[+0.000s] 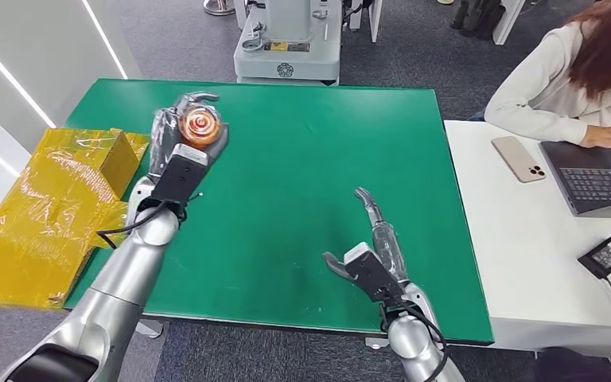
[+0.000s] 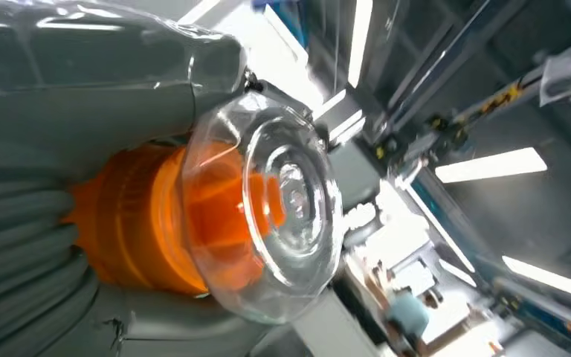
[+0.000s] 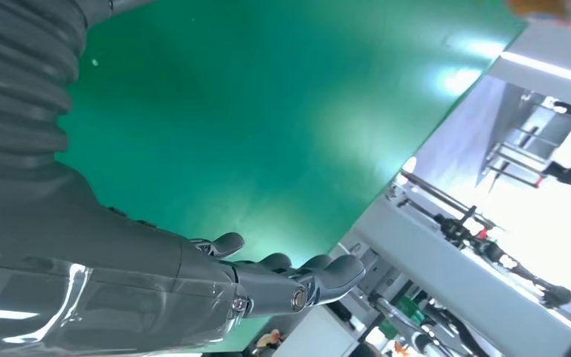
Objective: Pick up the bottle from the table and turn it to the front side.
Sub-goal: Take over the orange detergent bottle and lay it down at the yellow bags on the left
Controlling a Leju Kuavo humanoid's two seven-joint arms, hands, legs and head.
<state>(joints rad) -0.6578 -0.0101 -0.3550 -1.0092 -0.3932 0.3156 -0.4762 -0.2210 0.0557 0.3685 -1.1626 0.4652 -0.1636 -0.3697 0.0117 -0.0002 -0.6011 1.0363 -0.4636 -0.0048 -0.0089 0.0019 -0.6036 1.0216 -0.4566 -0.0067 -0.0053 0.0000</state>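
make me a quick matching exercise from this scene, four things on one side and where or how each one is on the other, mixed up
Things:
1. bottle
2. right hand
3. phone
4. yellow wrapped box

Places or states:
A. lying on the white table beside the laptop
B. held in the left hand
C. at the left edge of the green table
D. holding nothing, fingers apart over the green table

Pairs: 1-B, 2-D, 3-A, 4-C

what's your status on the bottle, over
Left robot hand holds the bottle above the green table, its end toward the head camera. Right robot hand open, empty. Nothing in the way.
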